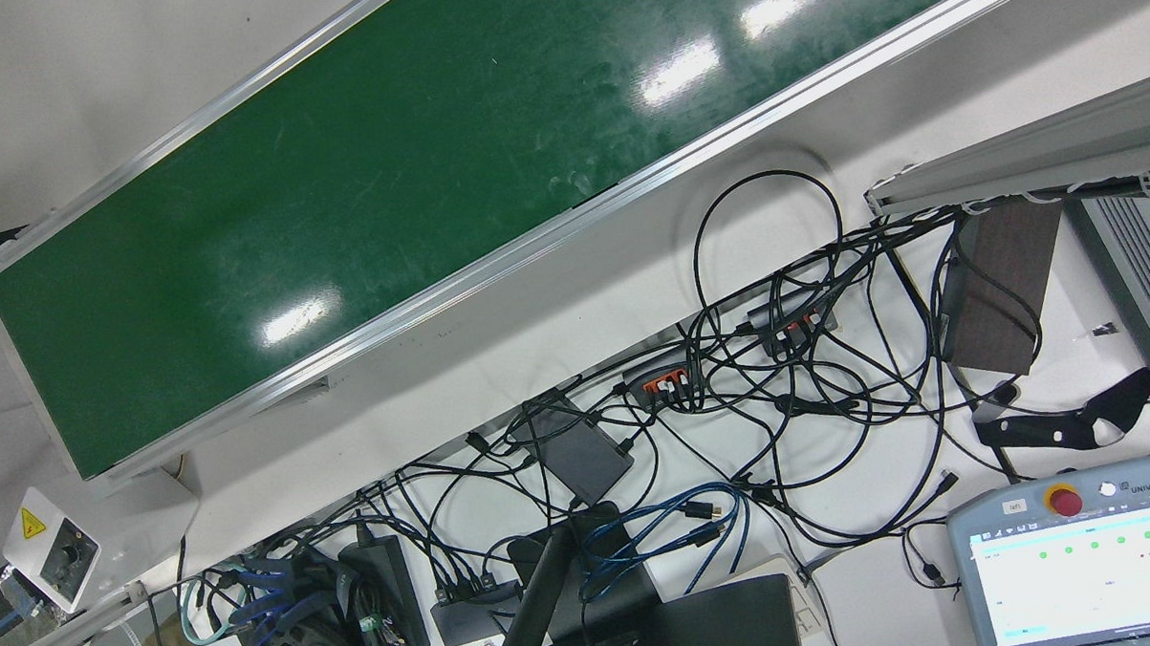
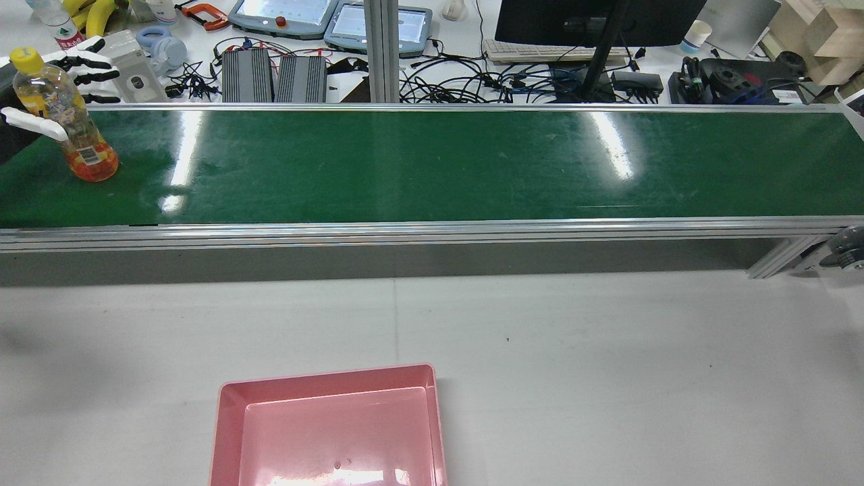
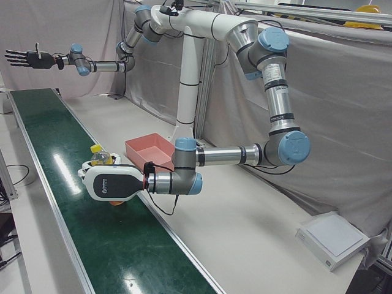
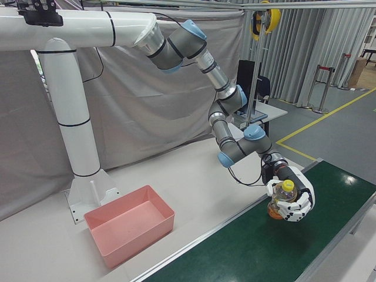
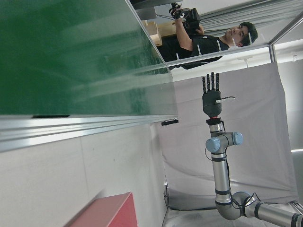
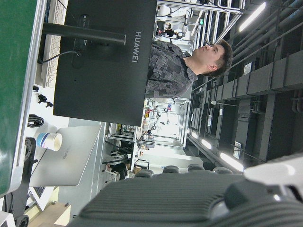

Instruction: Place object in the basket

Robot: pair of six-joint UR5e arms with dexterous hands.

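A clear bottle (image 2: 67, 118) of orange drink with a yellow cap is held slightly tilted over the far left end of the green belt. My left hand (image 2: 27, 120) is shut on it, thumb in front and fingers wrapped behind; the right-front view shows the left hand (image 4: 294, 205) curled around the bottle (image 4: 286, 191). The pink basket (image 2: 324, 376) sits on the white table, near the rear view's bottom edge. My right hand (image 3: 24, 58) hangs high over the belt's other end, open with its fingers spread, holding nothing.
The green conveyor belt (image 2: 432, 162) with aluminium rails crosses the whole table. Behind it lie cables, a monitor (image 2: 594, 20), teach pendants and power boxes. White tabletop (image 2: 574, 324) lies between belt and basket. A person (image 5: 208, 42) stands beyond the belt.
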